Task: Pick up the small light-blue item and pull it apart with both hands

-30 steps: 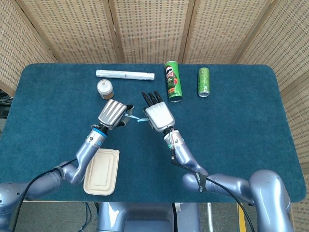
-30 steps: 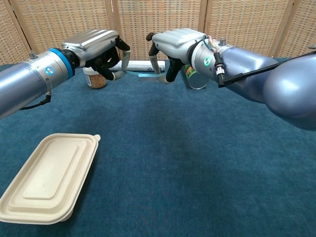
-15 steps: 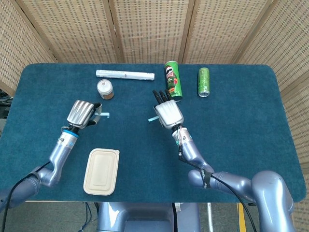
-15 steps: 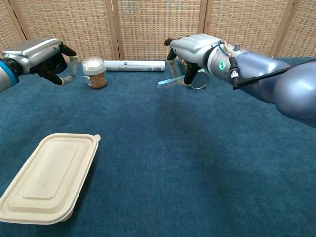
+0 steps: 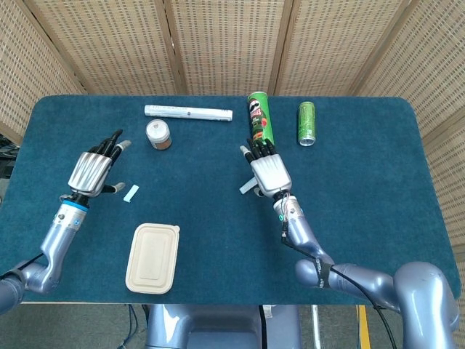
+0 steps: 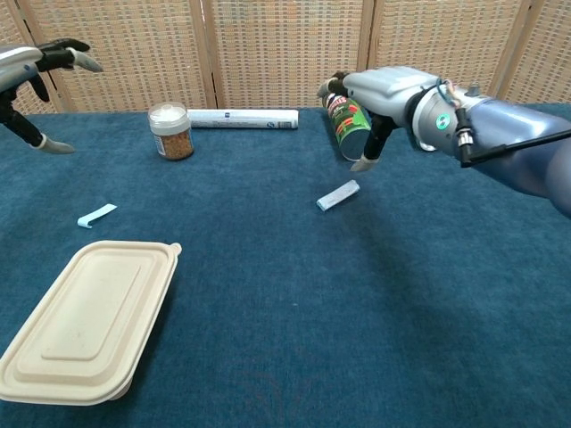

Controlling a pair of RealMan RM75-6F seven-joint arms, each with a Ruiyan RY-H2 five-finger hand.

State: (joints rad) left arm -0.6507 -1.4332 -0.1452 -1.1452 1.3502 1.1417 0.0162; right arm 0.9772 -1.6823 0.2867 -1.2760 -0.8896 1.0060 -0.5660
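Observation:
The light-blue item lies in two pieces on the blue table [image 5: 363,203]. One thin piece [image 5: 131,193] [image 6: 96,215] rests just right of my left hand [image 5: 94,171] [image 6: 36,76], which is open above the table with fingers spread. The other piece [image 6: 338,195] lies below and slightly left of my right hand [image 5: 267,172] [image 6: 384,94], which is also open and holds nothing. In the head view the right hand partly hides that piece.
A beige lidded food box [image 5: 152,257] [image 6: 85,321] sits near the front left. At the back stand a small jar [image 5: 158,134] [image 6: 171,131], a white tube [image 5: 187,112], a green Pringles can [image 5: 261,121] [image 6: 348,125] and a green drink can [image 5: 306,123].
Both hands pulled apart with a piece each, then opened; the two pieces now lie on the table. The left hand moved far left, the right hand slightly right.

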